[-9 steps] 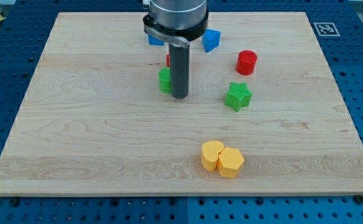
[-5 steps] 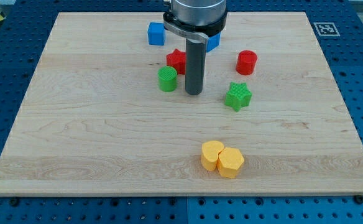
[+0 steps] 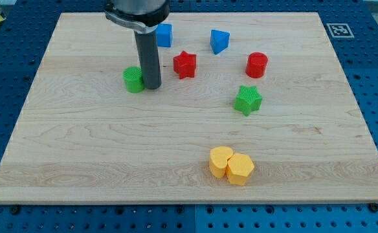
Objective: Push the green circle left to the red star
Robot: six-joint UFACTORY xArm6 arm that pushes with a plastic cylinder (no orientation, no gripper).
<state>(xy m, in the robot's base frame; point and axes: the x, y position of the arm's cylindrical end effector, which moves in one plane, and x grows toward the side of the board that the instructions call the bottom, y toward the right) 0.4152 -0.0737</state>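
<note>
The green circle [image 3: 133,79] sits on the wooden board [image 3: 79,142] at the upper left of centre. My tip [image 3: 152,87] stands right against its right side. The red star [image 3: 184,64] lies to the right of my tip, a little higher in the view, apart from the green circle. The dark rod comes down from the arm's head at the view's top.
A blue cube [image 3: 164,35] and a blue block [image 3: 219,41] lie near the top. A red cylinder [image 3: 257,65] and a green star [image 3: 248,99] are at the right. Two yellow blocks [image 3: 231,165] touch each other near the bottom.
My tip swung right, then far left, ending against the green circle. The green circle has slid left, away from the red star. The other blocks have not moved.
</note>
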